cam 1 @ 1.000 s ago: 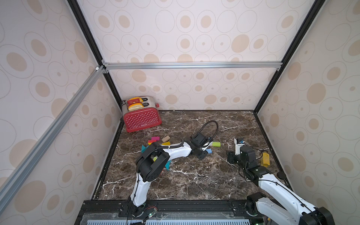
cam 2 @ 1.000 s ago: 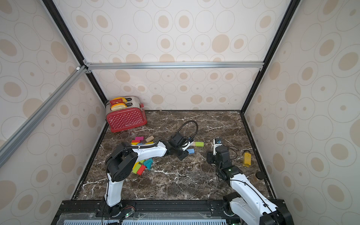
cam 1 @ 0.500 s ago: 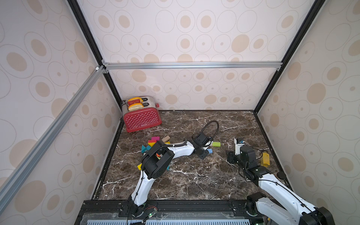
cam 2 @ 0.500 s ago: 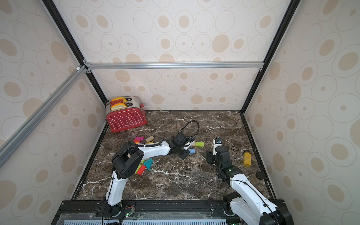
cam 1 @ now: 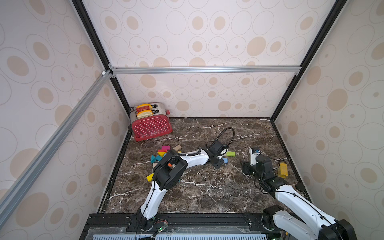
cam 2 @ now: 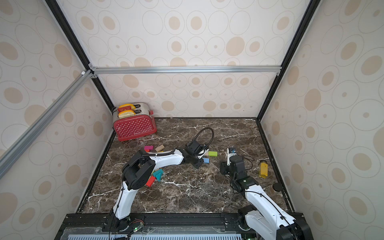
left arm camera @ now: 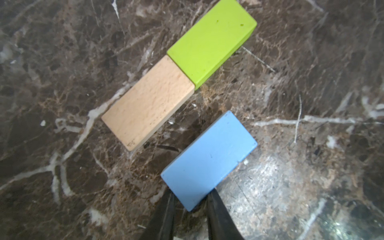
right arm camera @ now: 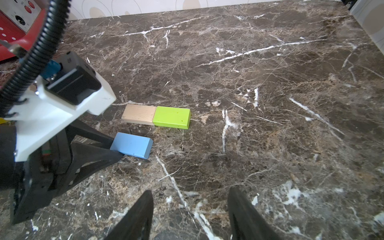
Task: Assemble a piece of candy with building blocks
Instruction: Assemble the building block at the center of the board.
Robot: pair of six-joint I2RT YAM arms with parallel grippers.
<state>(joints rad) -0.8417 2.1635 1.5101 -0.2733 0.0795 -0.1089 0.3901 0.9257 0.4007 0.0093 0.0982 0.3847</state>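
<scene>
1. Left pincer (left arm camera: 189, 192) was closed down almost all the way on the near end of the blue block (left arm camera: 209, 160). Its two black fingers (left arm camera: 166, 209) touched the block on either side of one corner.
2. The blue block lay flat on the table (right arm camera: 270, 104). Its far end was free and it touched no other block.
3. Just beside it, the wood block (left arm camera: 148, 104) and the green block (left arm camera: 212, 39) lay flat, end to end and touching, in one straight line. That line ran roughly parallel to the blue block, with a strip of bare table between them.
4. Neither the wood nor the green block was touched by a pincer.
5. The right pincer (right arm camera: 191, 190) was spread wide with nothing between its fingers. It hung over bare table, apart from the three blocks and facing them.
6. In a top view, the three blocks sat near the middle of the table, with the left arm stretched out to them. The pile (cam 1: 164, 152) of remaining coloured blocks lay toward the left side, partly hidden under that arm's elbow.
7. The toaster (cam 1: 151, 126) stood in the far left corner, behind the pile.
8. A yellow bottle (cam 1: 283, 170) lay near the right edge, beside the right arm and well apart from all the blocks.
</scene>
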